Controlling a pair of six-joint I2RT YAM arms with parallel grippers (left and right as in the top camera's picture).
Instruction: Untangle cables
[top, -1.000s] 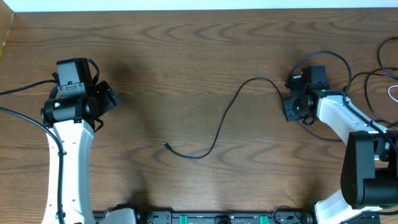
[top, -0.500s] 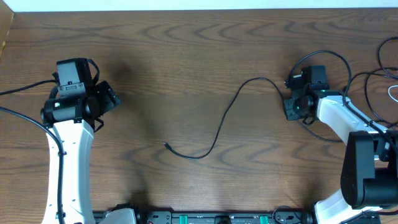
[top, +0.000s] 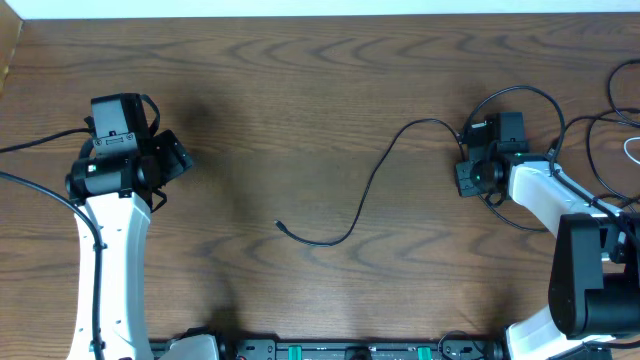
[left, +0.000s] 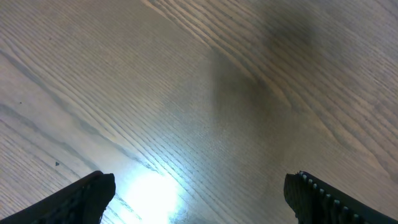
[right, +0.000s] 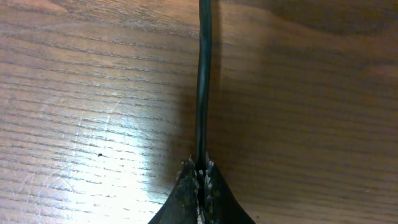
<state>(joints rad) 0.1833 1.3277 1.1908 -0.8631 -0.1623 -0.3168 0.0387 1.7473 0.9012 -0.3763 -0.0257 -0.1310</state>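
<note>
Your right gripper (top: 468, 176) sits at the right of the table (top: 300, 80), its fingers pressed together on a thin black cable (top: 372, 180). In the right wrist view the gripper's tips (right: 199, 178) meet around that cable (right: 204, 74), which runs straight away from them across the wood. From there it curves left, dips toward the near side at mid-table and ends in a small plug (top: 281, 226). More cables (top: 600, 120) lie at the far right edge. Your left gripper (top: 176, 156) is at the left with its fingers (left: 84, 199) spread wide over bare wood, holding nothing.
</note>
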